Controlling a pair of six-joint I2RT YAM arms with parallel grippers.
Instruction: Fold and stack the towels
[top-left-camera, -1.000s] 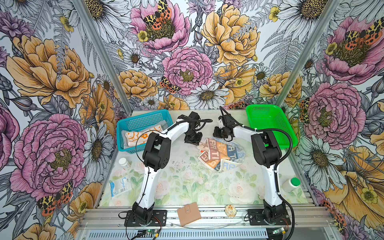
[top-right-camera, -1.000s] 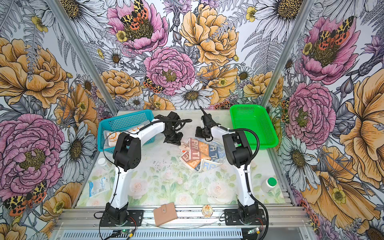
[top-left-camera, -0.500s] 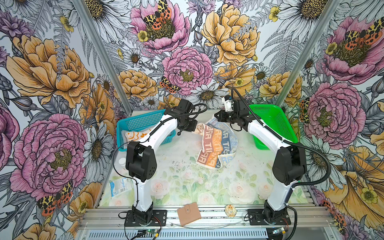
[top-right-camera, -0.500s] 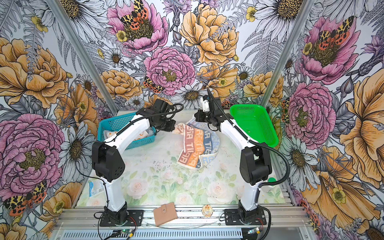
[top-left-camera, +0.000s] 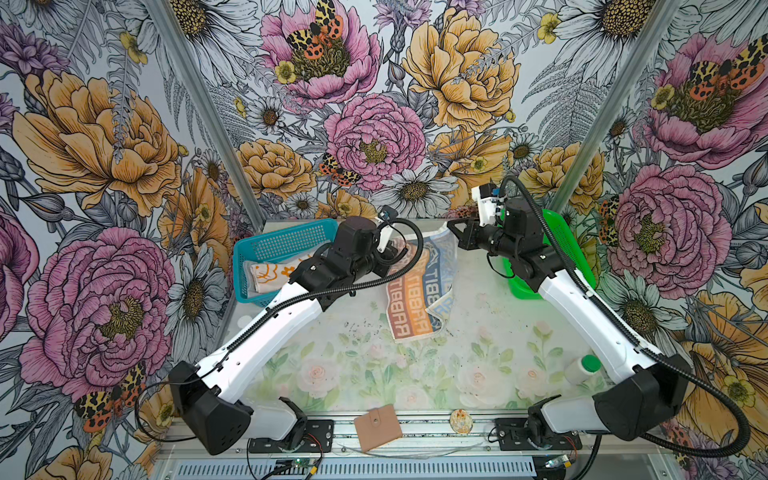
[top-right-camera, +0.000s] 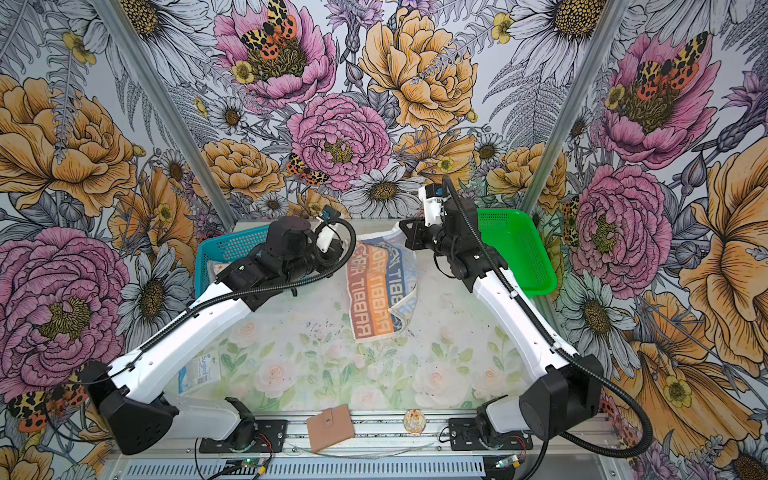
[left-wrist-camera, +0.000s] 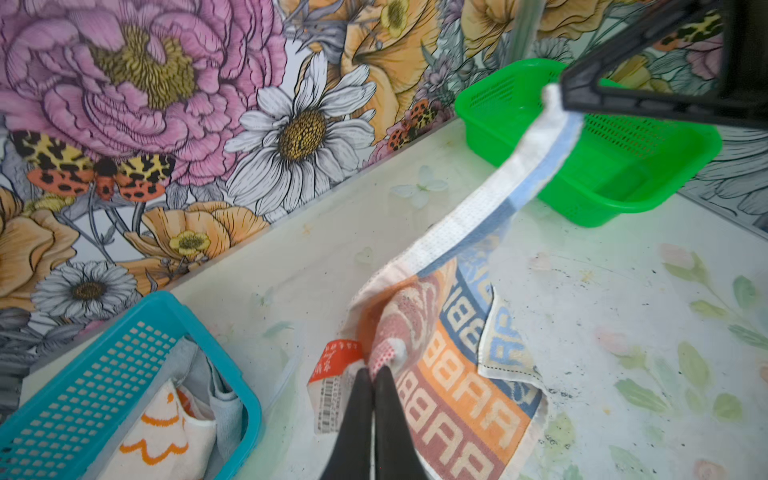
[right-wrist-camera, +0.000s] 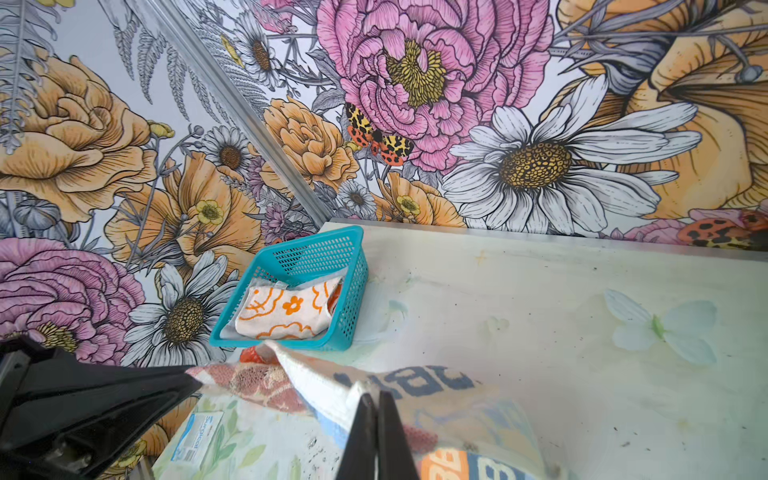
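Note:
The lettered beige, orange and blue towel (top-left-camera: 415, 291) (top-right-camera: 376, 286) hangs between my two grippers, its lower end draped on the table. My left gripper (top-left-camera: 397, 249) (left-wrist-camera: 374, 372) is shut on one upper corner, beside a red-and-white label (left-wrist-camera: 332, 374). My right gripper (top-left-camera: 452, 226) (right-wrist-camera: 376, 397) is shut on the other upper corner, and the top hem stretches between them (left-wrist-camera: 490, 195). The orange-and-cream flowered towel (top-left-camera: 270, 274) (right-wrist-camera: 286, 311) lies folded in the blue basket (top-left-camera: 286, 239), on top of a grey towel (left-wrist-camera: 220, 399).
A green basket (top-left-camera: 557, 241) (left-wrist-camera: 582, 199) stands at the back right, behind the right arm. A white bottle with a green cap (top-left-camera: 582, 368) is at the right. A blue-white packet (top-right-camera: 199, 372) lies at the left. A tan wallet (top-left-camera: 377, 426) and a small round object (top-left-camera: 461, 419) sit on the front rail.
Both grippers rose from the table and moved apart with the lettered towel's corners. The crumpled towel now hangs spread out, and the arms are stretched farther back.

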